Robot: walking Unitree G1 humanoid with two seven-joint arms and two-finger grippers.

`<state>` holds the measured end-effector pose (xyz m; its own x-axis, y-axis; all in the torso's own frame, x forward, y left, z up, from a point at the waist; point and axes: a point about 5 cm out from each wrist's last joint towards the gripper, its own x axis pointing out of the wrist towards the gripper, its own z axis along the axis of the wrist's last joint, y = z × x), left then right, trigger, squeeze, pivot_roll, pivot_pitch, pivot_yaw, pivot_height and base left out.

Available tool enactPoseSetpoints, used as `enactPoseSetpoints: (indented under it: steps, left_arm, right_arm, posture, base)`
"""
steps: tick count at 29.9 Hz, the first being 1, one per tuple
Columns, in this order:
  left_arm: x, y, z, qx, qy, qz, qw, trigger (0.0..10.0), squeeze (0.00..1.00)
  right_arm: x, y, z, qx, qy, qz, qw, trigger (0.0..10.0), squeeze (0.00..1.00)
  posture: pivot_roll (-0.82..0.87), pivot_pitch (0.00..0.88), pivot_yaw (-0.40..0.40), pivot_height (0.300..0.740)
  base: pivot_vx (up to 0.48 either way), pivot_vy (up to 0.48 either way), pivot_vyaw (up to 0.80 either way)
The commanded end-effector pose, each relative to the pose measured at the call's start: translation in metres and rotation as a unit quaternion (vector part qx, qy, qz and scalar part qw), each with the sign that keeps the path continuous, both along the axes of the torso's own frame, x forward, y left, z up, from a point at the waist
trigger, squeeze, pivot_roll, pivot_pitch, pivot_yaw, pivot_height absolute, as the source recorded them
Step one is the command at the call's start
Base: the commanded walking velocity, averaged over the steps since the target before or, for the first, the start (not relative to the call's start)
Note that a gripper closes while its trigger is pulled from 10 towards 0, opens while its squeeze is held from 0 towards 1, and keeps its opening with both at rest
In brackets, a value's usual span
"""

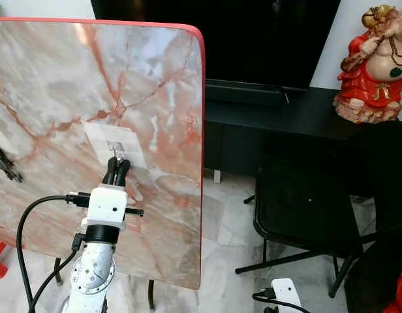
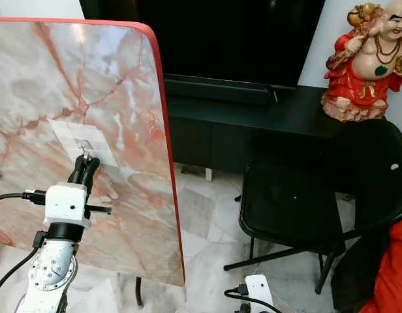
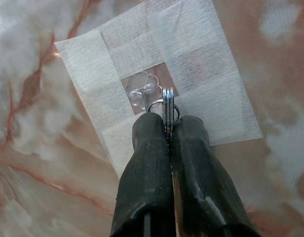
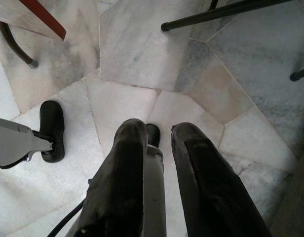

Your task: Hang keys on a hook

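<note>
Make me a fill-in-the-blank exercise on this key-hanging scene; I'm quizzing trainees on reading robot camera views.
1. The left gripper is shut on the metal ____.
2. The clear plastic hook is fixed to the upright pink ____ board with white tape.
3. The right gripper hangs over the floor, its fingers ____.

Missing words: keys; marble-patterned; open
</note>
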<state>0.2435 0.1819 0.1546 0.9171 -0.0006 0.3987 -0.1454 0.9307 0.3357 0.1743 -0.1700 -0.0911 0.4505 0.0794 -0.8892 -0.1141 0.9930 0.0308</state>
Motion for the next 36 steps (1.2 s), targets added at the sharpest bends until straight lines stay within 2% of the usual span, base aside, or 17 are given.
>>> enactPoseSetpoints:
  steps: [1,9,17,20,29,36]
  left_arm:
    - [0.000,0.004,0.000,-0.004,0.004,0.006,1.000,10.0,0.00]
    - [-0.001,0.006,-0.003,-0.017,0.013,0.011,1.000,10.0,0.00]
    - [-0.001,-0.012,-0.011,-0.004,0.043,-0.053,0.998,10.0,0.00]
    - [-0.002,-0.014,-0.011,-0.005,0.043,-0.056,0.997,10.0,0.00]
    - [-0.002,-0.006,-0.005,-0.006,0.033,-0.041,0.999,10.0,0.00]
    - [-0.003,-0.002,-0.005,-0.023,0.030,-0.025,0.999,10.0,0.00]
  right_arm:
    - [0.002,0.000,0.001,-0.002,-0.001,0.004,1.000,10.0,0.00]
    - [0.002,0.000,0.001,-0.002,-0.002,0.005,1.000,10.0,0.00]
    - [0.002,0.000,0.001,-0.004,-0.003,0.004,1.000,10.0,0.00]
    - [0.003,0.000,0.001,-0.004,-0.004,0.003,1.000,10.0,0.00]
    - [0.003,0.000,0.001,-0.003,-0.004,0.004,1.000,10.0,0.00]
    - [0.002,0.000,0.001,-0.003,-0.004,0.004,1.000,10.0,0.00]
  posture:
    - [0.03,0.026,-0.023,0.740]
    - [0.03,0.026,-0.024,0.740]
    - [0.03,0.027,-0.024,0.740]
    - [0.03,0.027,-0.022,0.740]
    - [0.03,0.029,-0.023,0.740]
    - [0.03,0.029,-0.023,0.740]
  base:
    - [0.000,0.000,0.00]
    - [0.000,0.000,0.00]
    - [0.000,0.000,0.00]
    - [0.000,0.000,0.00]
    - [0.000,0.000,0.00]
    - [0.000,0.000,0.00]
